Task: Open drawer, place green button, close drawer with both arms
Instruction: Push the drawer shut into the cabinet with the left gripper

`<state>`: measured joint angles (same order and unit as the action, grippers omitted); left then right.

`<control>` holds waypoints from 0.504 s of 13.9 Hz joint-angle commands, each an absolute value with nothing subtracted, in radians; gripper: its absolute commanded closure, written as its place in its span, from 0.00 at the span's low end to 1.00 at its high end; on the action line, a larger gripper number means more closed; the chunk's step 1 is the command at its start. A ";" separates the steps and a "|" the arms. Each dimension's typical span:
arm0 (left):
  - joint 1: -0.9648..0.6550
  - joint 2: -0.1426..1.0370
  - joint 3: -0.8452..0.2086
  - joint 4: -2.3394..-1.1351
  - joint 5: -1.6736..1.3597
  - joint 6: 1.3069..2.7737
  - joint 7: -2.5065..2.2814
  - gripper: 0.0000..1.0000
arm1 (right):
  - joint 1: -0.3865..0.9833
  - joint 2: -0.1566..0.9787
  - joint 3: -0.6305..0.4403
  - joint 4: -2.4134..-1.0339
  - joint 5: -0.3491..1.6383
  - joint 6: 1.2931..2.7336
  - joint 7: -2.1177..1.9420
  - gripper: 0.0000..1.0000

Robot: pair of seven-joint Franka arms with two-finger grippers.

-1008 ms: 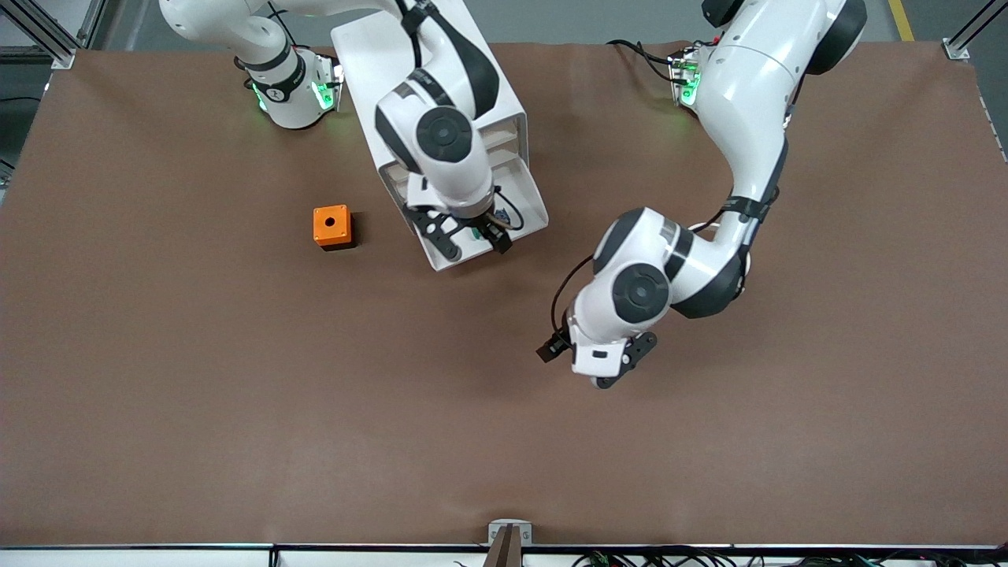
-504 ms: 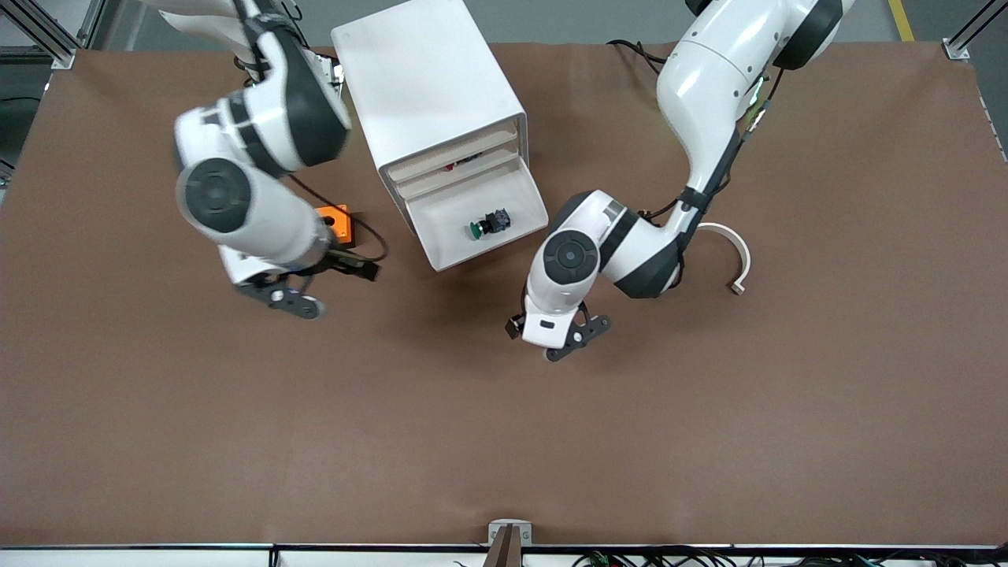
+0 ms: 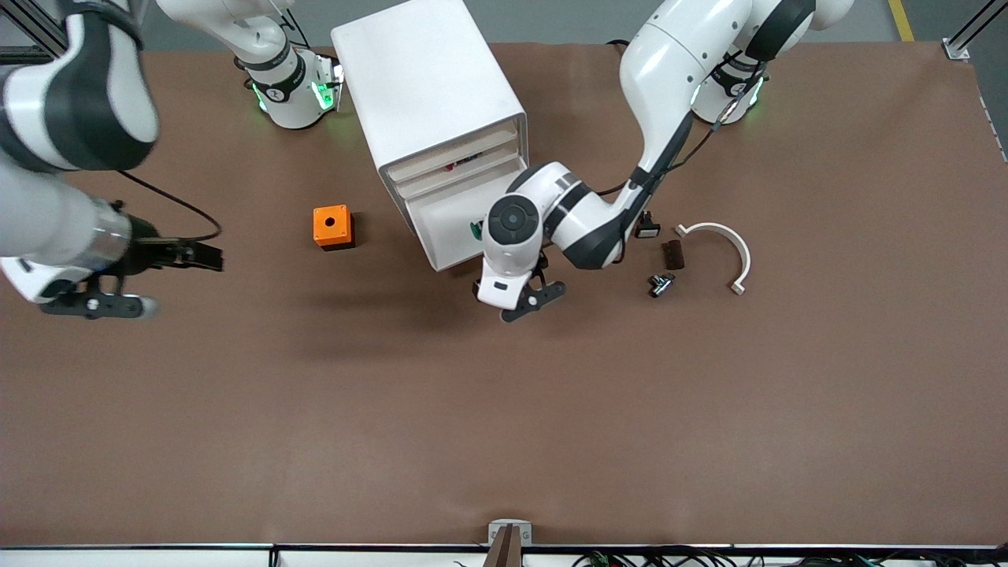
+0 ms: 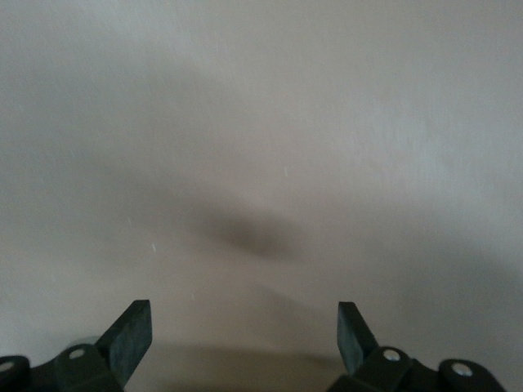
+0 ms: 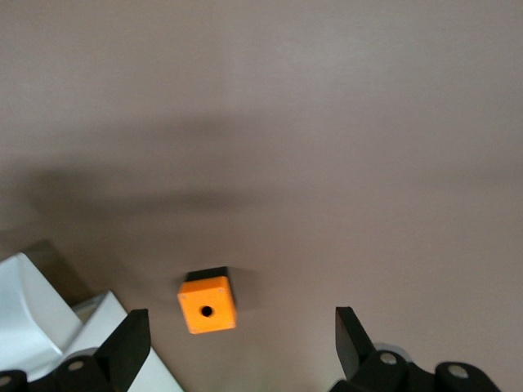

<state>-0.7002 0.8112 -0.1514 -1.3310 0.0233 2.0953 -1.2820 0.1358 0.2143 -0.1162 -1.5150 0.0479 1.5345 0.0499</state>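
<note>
The white cabinet [image 3: 429, 87] stands toward the robots' side, and a lower drawer [image 3: 441, 236] is pulled out. The button [image 3: 476, 229] lies in that drawer. Only a sliver of its green cap shows beside the left arm's wrist. My left gripper [image 3: 531, 302] is open and empty over bare table just in front of the open drawer. The left wrist view shows its gripper [image 4: 245, 335] over plain tabletop only. My right gripper [image 3: 94, 305] is open and empty over the table at the right arm's end. In the right wrist view [image 5: 237, 339] its jaws stand wide apart.
An orange box with a hole [image 3: 331, 227] sits beside the cabinet toward the right arm's end, and also shows in the right wrist view [image 5: 207, 304]. Toward the left arm's end lie a black switch [image 3: 647, 230], a dark block [image 3: 673, 253], a small metal part [image 3: 660, 284] and a white curved piece [image 3: 728, 244].
My right gripper left the button in the drawer and swung away to the right arm's end of the table. My left arm moved in to the front of the open drawer.
</note>
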 commanded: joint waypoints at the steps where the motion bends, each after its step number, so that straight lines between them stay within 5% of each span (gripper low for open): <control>1: -0.733 0.788 -0.161 -1.377 0.038 2.109 -1.315 0.00 | 0.042 0.170 -0.094 -1.522 0.032 1.502 -0.075 0.00; 7: -0.727 0.788 -0.285 -1.410 -0.020 2.109 -1.325 0.00 | -0.020 0.121 -0.087 -1.526 -0.014 1.459 -0.118 0.00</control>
<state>-0.7404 0.8113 -0.2512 -1.3739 0.0156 2.0959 -1.3111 -0.0114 0.1452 -0.1138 -1.5138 0.0235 1.4715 -0.1109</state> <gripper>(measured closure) 0.000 0.000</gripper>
